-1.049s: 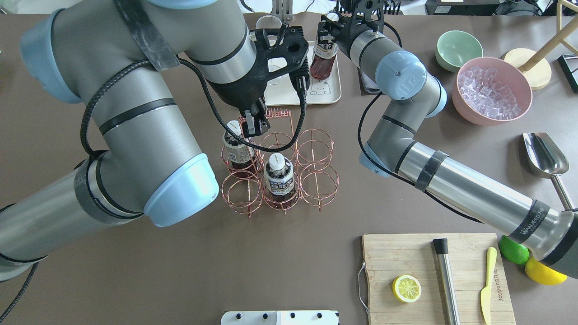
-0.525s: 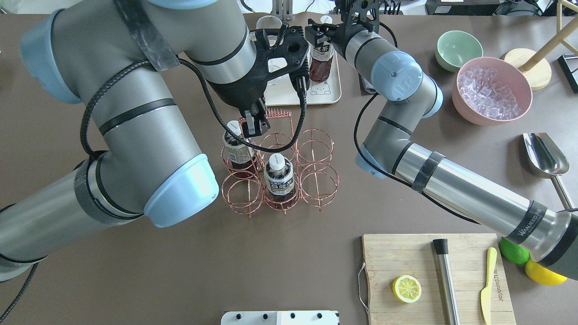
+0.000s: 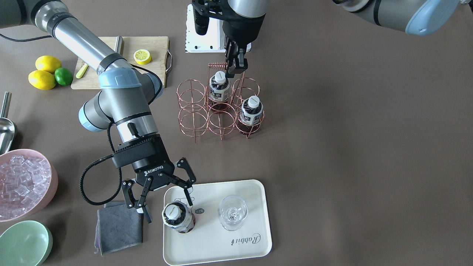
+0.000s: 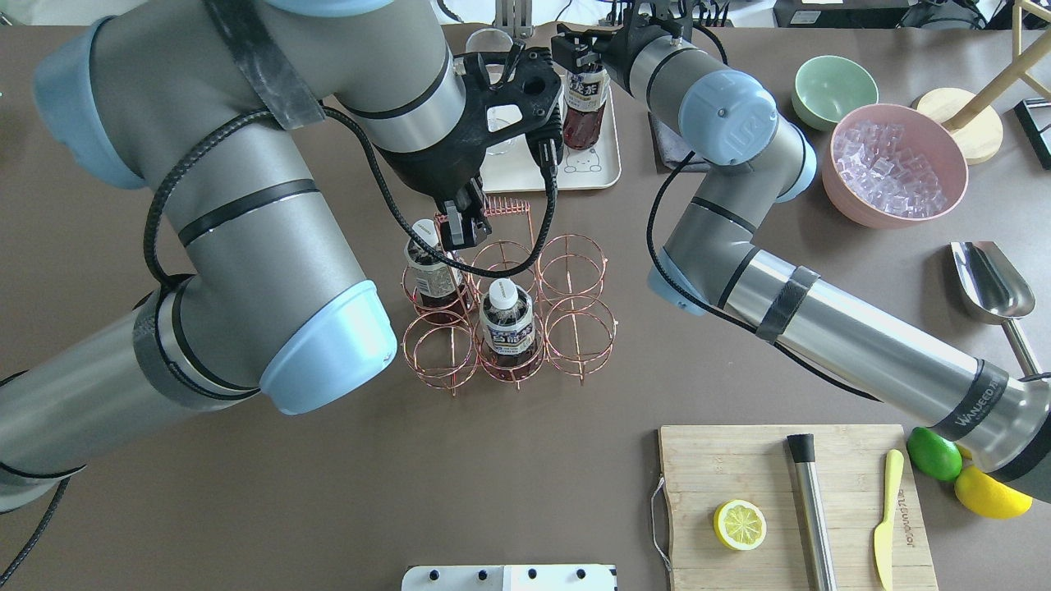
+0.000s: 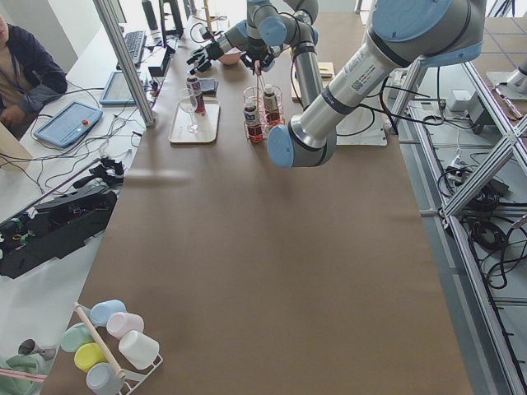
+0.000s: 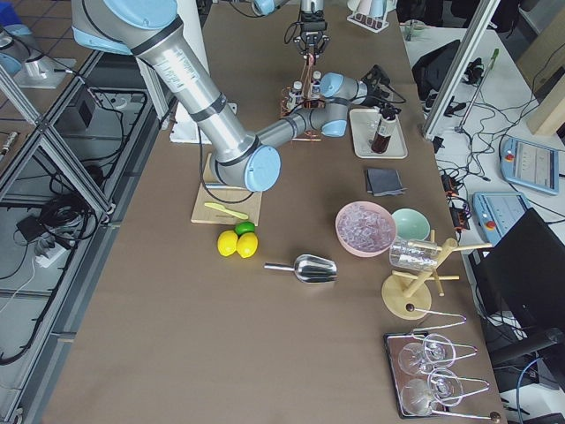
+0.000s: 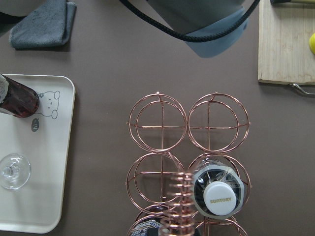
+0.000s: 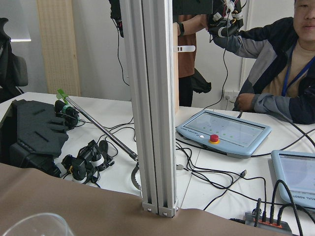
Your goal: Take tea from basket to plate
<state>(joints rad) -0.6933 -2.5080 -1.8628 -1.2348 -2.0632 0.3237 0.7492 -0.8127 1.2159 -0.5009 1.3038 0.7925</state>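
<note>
Brown table [image 3: 351, 147], right pincer [image 3: 169, 210] open by tea [image 3: 183, 224] on plate [image 3: 229, 253], left pincer [image 3: 236, 70] clamping basket [image 3: 190, 111]

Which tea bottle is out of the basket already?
The tea bottle standing on the plate beside the glass, by the open right pincer. The other two sit in basket cells.

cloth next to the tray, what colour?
Dark grey cloth; clearest in the front-facing view.
</note>
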